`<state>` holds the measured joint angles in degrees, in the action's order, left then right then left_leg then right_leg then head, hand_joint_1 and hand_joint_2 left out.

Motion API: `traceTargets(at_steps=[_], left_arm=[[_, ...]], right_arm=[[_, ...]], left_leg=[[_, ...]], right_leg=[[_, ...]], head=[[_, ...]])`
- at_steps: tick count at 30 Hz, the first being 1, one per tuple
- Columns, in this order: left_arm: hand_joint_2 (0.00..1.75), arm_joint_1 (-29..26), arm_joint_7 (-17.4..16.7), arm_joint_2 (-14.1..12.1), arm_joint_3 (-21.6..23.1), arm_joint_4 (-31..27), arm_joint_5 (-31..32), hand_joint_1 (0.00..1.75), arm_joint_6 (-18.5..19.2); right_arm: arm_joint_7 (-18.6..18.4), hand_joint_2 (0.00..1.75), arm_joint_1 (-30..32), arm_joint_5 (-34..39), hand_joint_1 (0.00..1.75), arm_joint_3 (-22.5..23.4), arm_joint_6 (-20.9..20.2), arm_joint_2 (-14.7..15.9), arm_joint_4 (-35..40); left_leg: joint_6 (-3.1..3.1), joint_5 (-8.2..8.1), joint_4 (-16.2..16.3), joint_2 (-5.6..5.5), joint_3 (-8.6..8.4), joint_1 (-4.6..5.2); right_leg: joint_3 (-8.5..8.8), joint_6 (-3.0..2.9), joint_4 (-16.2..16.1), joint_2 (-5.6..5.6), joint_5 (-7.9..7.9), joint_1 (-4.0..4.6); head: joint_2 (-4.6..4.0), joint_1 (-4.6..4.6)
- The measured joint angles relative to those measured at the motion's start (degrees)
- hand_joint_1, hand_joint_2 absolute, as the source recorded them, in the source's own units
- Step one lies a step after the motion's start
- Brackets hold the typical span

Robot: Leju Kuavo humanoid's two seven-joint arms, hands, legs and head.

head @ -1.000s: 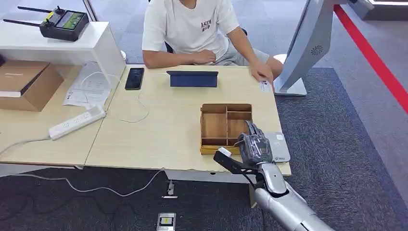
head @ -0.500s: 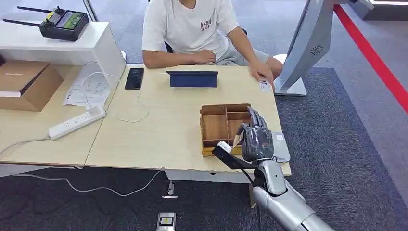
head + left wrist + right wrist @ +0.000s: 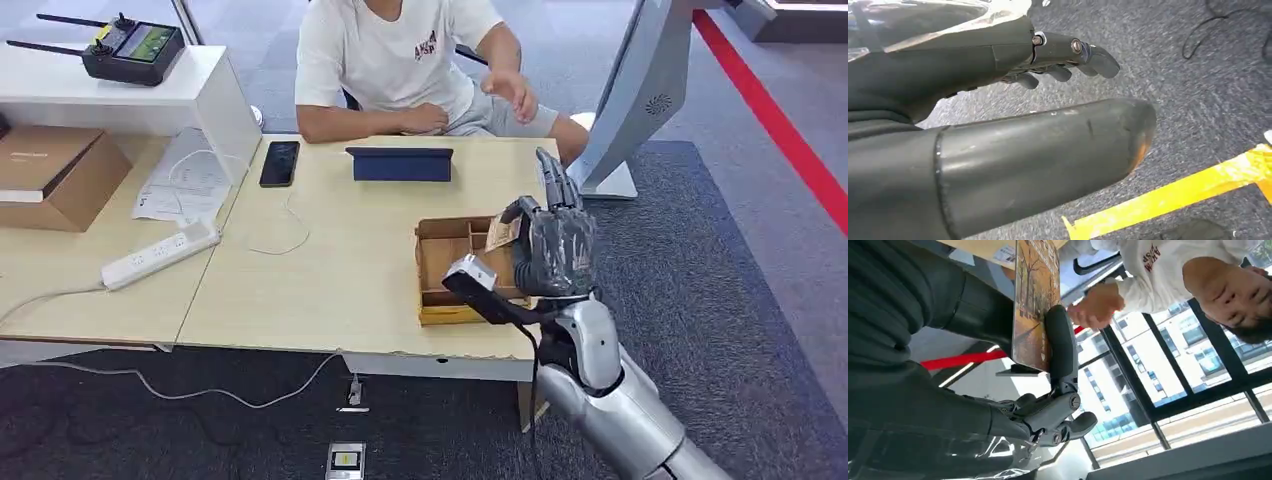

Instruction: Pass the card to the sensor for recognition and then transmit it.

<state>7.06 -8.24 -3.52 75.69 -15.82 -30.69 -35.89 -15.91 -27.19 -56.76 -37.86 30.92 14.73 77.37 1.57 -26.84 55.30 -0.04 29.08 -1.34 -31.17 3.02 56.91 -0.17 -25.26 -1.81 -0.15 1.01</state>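
Note:
My right hand (image 3: pixel 555 250) is raised above the right end of the light wooden table (image 3: pixel 330 280), over the wooden compartment box (image 3: pixel 445 268). It pinches a card (image 3: pixel 503 231) with an autumn-tree picture between thumb and a finger. In the right wrist view the card (image 3: pixel 1032 305) stands at a slant with a dark finger (image 3: pixel 1060 340) pressed on its face. Beyond it a person's hand (image 3: pixel 1095 305) is held up. That hand (image 3: pixel 512 92) hovers above the table's far right corner. My left hand (image 3: pixel 973 65) hangs over grey carpet, fingers apart, holding nothing.
A folded dark tablet (image 3: pixel 400 163) and a black phone (image 3: pixel 279 162) lie at the table's far side. A white power strip (image 3: pixel 160 254), a cardboard box (image 3: pixel 50 175) and papers are on the left. A white kiosk stand (image 3: pixel 640 100) rises at the right.
My right hand has lifted from the table's front right edge with the card, moving up and away from me. The person's hand has risen off the table's far right corner.

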Motion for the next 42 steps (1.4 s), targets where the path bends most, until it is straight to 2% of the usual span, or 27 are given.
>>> traceTargets(at_steps=[7, 12, 18, 28, 32, 34, 35, 36, 42], left_arm=[[0.00, 0.5, -0.7, -0.3, 0.5, 0.0, 2.8, 0.00, 0.9], [0.00, 1.5, -1.3, -0.4, 0.9, 0.0, 4.3, 0.00, 1.7], [0.00, 2.0, -1.9, -0.5, 1.4, 0.0, 5.5, 0.00, 2.1], [0.00, 2.0, -2.8, -1.2, 1.5, 0.0, 5.8, 0.00, 2.8], [0.00, 1.7, -3.1, -1.2, 1.4, 0.0, 6.1, 0.00, 2.7], [0.00, 1.6, -3.1, -1.3, 1.4, 0.0, 6.2, 0.00, 2.6], [0.00, 1.5, -3.1, -1.3, 1.4, 0.0, 6.2, 0.00, 2.5], [0.00, 1.4, -3.0, -1.3, 1.4, 0.0, 6.2, 0.00, 2.3], [0.00, 1.1, -3.0, -1.3, 1.4, 0.0, 6.2, 0.00, 2.2]], right_arm=[[0.5, 1.75, -7.3, 0.7, 1.75, -1.8, -10.0, -0.8, -2.5], [1.4, 1.75, -15.0, 3.4, 1.75, -4.4, -12.7, -3.5, -9.6], [1.6, 1.75, -22.2, 5.6, 1.75, -7.3, -12.0, -6.9, -19.2], [-0.1, 1.75, -28.4, 5.8, 1.75, -10.6, -11.6, -11.2, -32.5], [-0.9, 1.75, -29.5, 6.8, 1.75, -11.2, -10.2, -12.4, -36.3], [-1.2, 1.75, -30.0, 7.0, 1.57, -11.5, -9.7, -12.8, -38.0], [-1.2, 1.75, -30.2, 7.3, 0.37, -11.6, -9.6, -13.0, -38.9], [-1.2, 1.75, -30.4, 7.5, 0.00, -11.6, -9.5, -13.1, -39.6], [-1.0, 1.75, -31.2, 8.6, 0.00, -12.2, -6.3, -14.1, -43.5]], left_leg=[[0.03, 0.04, 0.0, 0.00, 0.02, 0.00], [0.05, 0.06, 0.0, -0.04, 0.06, -0.01], [0.05, 0.06, 0.0, -0.07, 0.11, -0.01], [0.05, 0.06, 0.0, -0.07, 0.09, -0.01], [0.05, 0.07, 0.0, -0.07, 0.10, -0.01], [0.05, 0.07, 0.0, -0.08, 0.11, -0.01], [0.05, 0.06, 0.0, -0.08, 0.12, -0.01], [0.05, 0.06, 0.0, -0.08, 0.14, -0.01], [0.06, 0.05, 0.0, -0.07, 0.18, -0.01]], right_leg=[[0.00, -0.01, 0.0, 0.00, 0.03, 0.00], [-0.01, -0.02, 0.1, -0.01, 0.04, 0.00], [-0.05, -0.03, 0.1, -0.04, 0.03, 0.01], [-0.07, -0.03, 0.1, -0.04, 0.04, 0.01], [-0.07, -0.03, 0.1, -0.04, 0.04, 0.01], [-0.07, -0.03, 0.1, -0.04, 0.04, 0.01], [-0.08, -0.03, 0.1, -0.04, 0.04, 0.01], [-0.11, -0.03, 0.1, -0.04, 0.04, 0.01], [-0.18, -0.03, 0.1, -0.03, 0.01, 0.02]], head=[[0.00, 0.00], [0.00, 0.00], [0.00, 0.02], [0.00, 0.00], [0.00, 0.00], [0.00, 0.02], [0.00, 0.02], [0.00, 0.02], [0.00, 0.00]])
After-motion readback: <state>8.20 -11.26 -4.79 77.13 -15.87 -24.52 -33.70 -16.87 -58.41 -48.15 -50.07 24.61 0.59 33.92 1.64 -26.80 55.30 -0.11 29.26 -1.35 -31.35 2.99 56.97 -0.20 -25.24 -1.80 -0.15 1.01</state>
